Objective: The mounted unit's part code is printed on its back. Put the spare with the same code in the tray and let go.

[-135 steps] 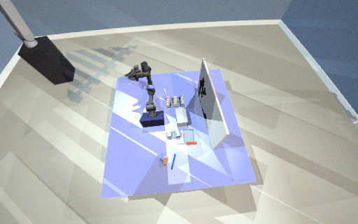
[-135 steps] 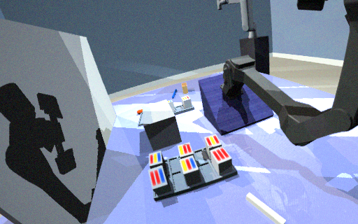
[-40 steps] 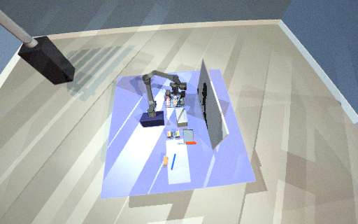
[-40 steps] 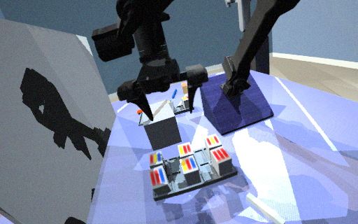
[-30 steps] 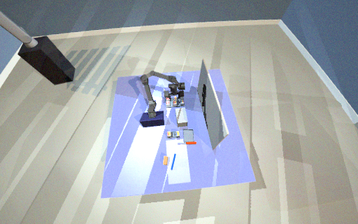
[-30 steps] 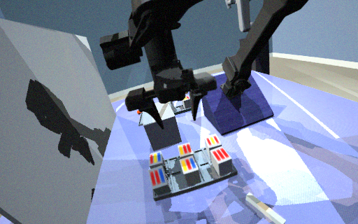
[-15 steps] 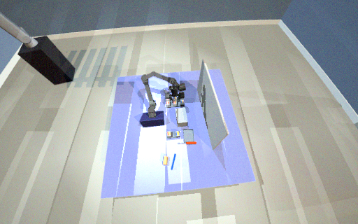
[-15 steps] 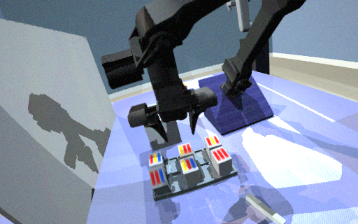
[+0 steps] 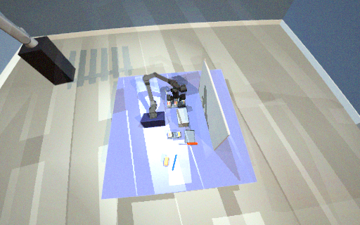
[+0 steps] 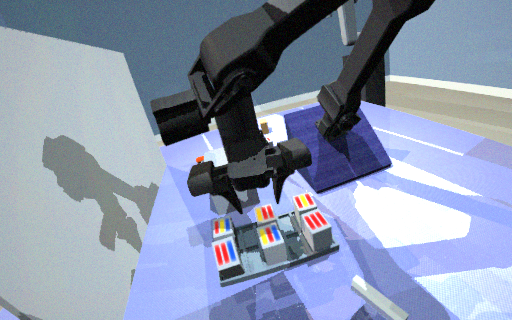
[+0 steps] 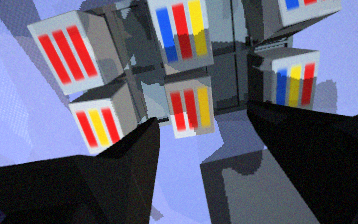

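Note:
My gripper [image 9: 176,99] [image 10: 259,207] [image 11: 202,115] is partly open and empty, pointing down just above the back row of the rack [image 10: 295,260] [image 11: 225,82]. A spare block [image 10: 265,214] [image 11: 191,107] with one yellow and two red stripes stands in the rack's back row, between and below the fingertips in the wrist view. Several other striped spares stand around it. The mounted unit, a pale box [image 9: 183,116] [image 11: 270,192], is beside the rack; its printed back is hidden now. The flat grey tray [image 9: 190,136] lies beyond the box.
A small second rack with two blocks is beside the tray. A screwdriver [image 9: 192,143], a blue pen [image 9: 174,162] and an orange block [image 9: 166,162] lie farther off. A tall panel [image 9: 214,109] stands along one side. A pale bar [image 10: 378,297] lies near the spare rack.

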Tool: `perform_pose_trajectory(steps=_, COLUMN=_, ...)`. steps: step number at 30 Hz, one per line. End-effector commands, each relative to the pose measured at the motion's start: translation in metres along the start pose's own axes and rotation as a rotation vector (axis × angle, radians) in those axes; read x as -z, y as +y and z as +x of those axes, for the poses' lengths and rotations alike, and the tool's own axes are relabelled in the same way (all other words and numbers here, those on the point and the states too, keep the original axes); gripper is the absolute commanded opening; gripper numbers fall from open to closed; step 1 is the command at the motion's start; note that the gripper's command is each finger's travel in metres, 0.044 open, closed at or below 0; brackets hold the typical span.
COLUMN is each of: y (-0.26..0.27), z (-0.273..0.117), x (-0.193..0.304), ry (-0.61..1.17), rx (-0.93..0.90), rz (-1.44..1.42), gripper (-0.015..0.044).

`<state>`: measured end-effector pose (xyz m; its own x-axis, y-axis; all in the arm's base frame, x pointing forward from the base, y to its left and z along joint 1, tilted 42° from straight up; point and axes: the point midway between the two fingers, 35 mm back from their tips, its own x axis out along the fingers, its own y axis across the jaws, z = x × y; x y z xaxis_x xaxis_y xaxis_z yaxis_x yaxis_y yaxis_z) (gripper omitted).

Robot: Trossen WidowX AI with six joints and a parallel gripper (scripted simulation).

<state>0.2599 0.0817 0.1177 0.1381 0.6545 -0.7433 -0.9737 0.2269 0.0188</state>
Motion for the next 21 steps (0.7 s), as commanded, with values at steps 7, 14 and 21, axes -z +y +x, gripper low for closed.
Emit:
perform_pose_trajectory(steps=7, y=0.001, z=0.017, x=0.002, ry=0.004, rx=-0.006, rz=0.006, gripper=0.0300)
perform_pose_trajectory(steps=14, y=0.002, z=0.028, x=0.002, ry=0.003, rx=-0.005, rz=0.006, gripper=0.0300)
perform_pose_trajectory(steps=21, y=0.003, z=0.039, x=0.002, ry=0.001, rx=-0.006, rz=0.006, gripper=0.0300)
